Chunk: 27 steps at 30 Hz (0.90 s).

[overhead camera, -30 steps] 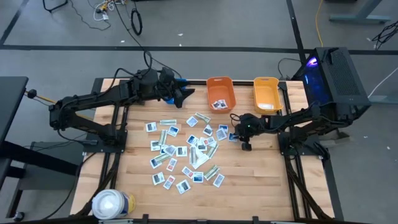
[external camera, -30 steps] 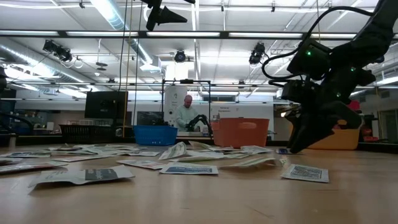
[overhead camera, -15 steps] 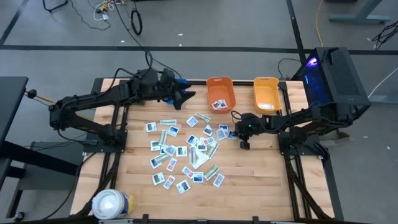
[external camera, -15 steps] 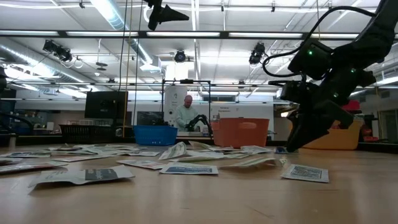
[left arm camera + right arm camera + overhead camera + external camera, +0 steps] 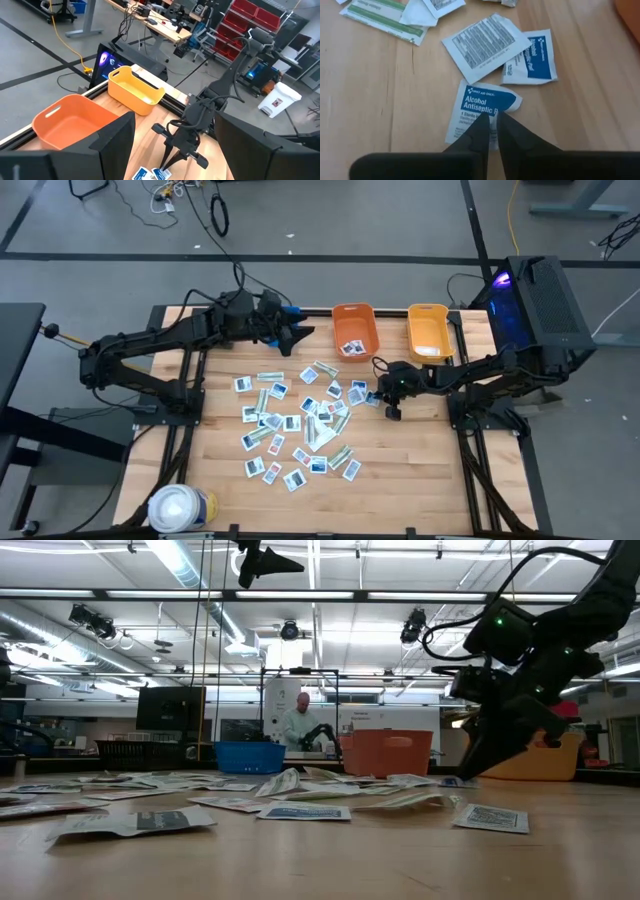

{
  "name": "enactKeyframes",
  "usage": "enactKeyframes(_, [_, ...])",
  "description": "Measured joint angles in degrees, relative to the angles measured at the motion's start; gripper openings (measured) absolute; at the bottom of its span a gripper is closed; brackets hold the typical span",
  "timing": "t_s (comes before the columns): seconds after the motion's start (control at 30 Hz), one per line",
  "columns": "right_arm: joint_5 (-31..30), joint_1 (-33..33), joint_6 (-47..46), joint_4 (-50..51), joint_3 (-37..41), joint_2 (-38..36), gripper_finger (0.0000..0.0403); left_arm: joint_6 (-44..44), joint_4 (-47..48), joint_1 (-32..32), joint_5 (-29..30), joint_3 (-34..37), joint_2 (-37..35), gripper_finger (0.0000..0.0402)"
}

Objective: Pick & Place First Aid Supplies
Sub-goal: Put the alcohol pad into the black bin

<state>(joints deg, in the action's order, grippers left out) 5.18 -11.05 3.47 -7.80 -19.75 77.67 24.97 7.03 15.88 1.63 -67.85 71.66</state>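
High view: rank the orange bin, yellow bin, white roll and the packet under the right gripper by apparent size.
1. Orange bin, yellow bin and white roll: look about alike, no ranking.
2. Packet at the right gripper: far smallest.

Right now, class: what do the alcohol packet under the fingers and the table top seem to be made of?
Alcohol packet: probably coated paper or foil laminate; thin, matte, printed, creased with a curled corner. Table top: wood, judging by visible grain and plank seams, with a smooth finish.
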Motion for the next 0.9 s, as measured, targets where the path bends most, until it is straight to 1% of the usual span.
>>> enactKeyframes(0.27, [0.34,0.00,0.12,2.39,-0.11,-0.07,0.0005,0.00,0.00,0.01,0.01,0.00,0.00,0.0273])
enactKeyframes(0.47, [0.34,0.00,-0.28,2.46,-0.11,-0.09,0.0002,0.00,0.00,0.02,0.00,0.00,0.00,0.0273])
enactKeyframes(0.63, [0.24,0.00,-4.70,1.56,-0.24,-0.30,0.0001,0.37,0.02,0.02,0.00,0.00,0.00,0.0273])
enactKeyframes(0.9, [-0.75,0.00,-6.04,1.42,-5.46,-4.38,0.0001,0.39,0.04,0.02,0.00,0.00,0.00,0.0273])
